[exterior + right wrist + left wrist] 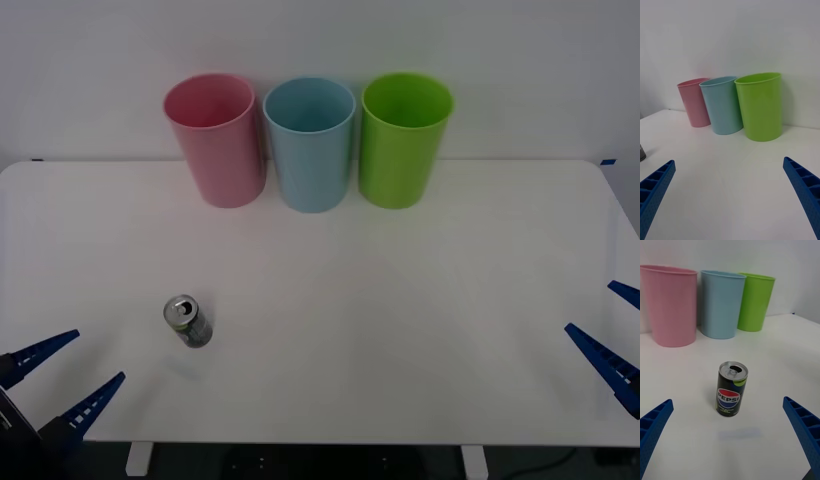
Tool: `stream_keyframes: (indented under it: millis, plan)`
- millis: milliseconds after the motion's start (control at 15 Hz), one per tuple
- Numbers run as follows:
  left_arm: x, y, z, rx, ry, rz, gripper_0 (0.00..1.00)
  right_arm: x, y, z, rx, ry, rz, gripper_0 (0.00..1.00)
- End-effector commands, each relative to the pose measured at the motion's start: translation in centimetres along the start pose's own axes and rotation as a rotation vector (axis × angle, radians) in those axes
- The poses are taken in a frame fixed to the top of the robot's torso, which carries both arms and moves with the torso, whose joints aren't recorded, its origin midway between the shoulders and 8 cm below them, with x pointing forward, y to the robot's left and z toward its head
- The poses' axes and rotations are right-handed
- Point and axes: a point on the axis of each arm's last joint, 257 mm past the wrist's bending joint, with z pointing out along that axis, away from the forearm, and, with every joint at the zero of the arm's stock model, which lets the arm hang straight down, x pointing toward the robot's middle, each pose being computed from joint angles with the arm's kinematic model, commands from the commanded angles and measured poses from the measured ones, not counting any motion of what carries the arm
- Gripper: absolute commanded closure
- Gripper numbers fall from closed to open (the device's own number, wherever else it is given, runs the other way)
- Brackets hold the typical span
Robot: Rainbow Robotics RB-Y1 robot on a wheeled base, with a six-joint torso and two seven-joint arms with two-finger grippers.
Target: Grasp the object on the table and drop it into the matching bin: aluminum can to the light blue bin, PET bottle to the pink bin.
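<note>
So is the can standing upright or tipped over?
Upright: the can stands on its base on the table, pull-tab top facing up.

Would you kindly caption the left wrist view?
Open left gripper faces upright can; three bins behind.

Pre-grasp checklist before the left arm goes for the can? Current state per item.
1. Pepsi can upright on the table, pull-tab top up: ok.
2. Left gripper open, fingers spread wider than the can: ok.
3. Can sits ahead of the left gripper, between its fingers in the left wrist view, nothing in between: ok.
4. Light blue bin upright with its mouth open, in the middle between the pink bin and the lime green bin: ok.
5. Right gripper open at the table's right edge, far from the can: ok.
6. Can full or empty: cannot tell.
</note>
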Motion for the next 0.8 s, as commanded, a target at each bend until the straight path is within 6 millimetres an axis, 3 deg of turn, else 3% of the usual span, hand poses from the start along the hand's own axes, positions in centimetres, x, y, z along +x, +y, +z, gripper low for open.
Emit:
stream_keyframes:
  millis: [67,400,800]
  plan:
    - [0.7,0.1,1.1,0.006,-0.008,-0.007,0.0,0.0,0.0,0.0,0.0,0.0,0.0,0.0]
    - [2.6,1.0,3.2,0.007,-0.012,0.055,0.0,0.0,0.0,0.0,0.0,0.0,0.0,0.0]
    - [4.4,0.8,5.6,0.012,0.027,0.092,0.0,0.0,0.0,0.0,0.0,0.0,0.0,0.0]
